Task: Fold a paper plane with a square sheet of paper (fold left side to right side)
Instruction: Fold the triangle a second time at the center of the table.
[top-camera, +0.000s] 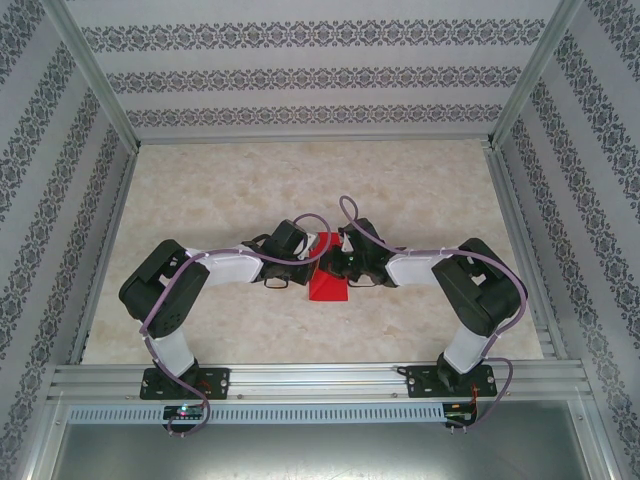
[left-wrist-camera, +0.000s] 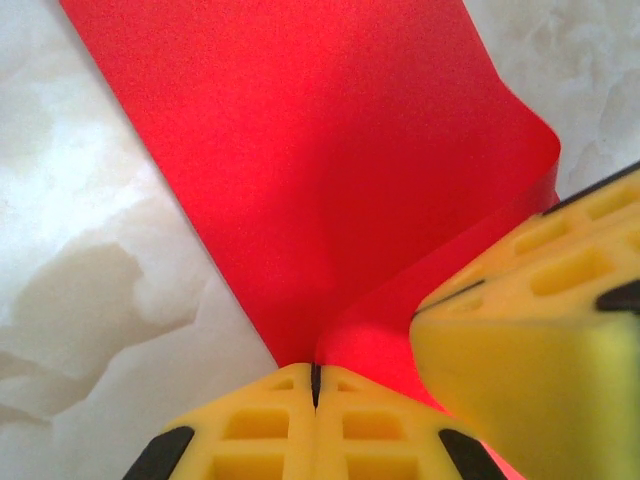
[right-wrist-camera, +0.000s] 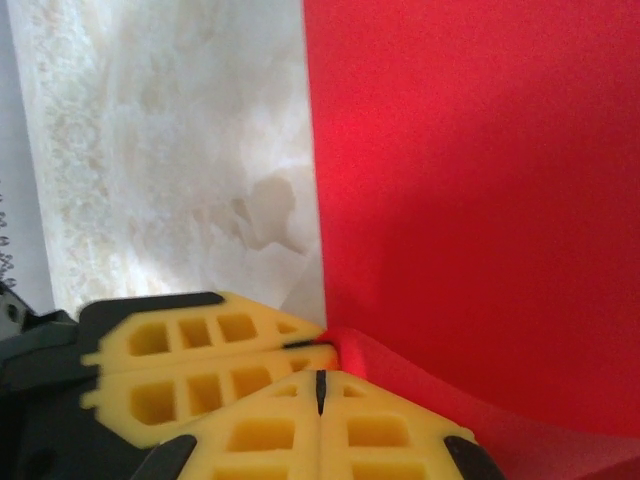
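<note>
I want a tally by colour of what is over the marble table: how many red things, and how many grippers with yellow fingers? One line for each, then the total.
Red: 1, the sheet of paper
Yellow-fingered: 2, the left gripper and the right gripper
Total: 3

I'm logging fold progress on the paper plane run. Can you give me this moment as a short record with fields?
paper: square sheet of paper, red, lifted into a fold between the grippers
left gripper: shut, tips at the raised fold
right gripper: shut, tips beside the left's at the same fold
grip on paper: cannot tell
plane shape: not yet formed
</note>
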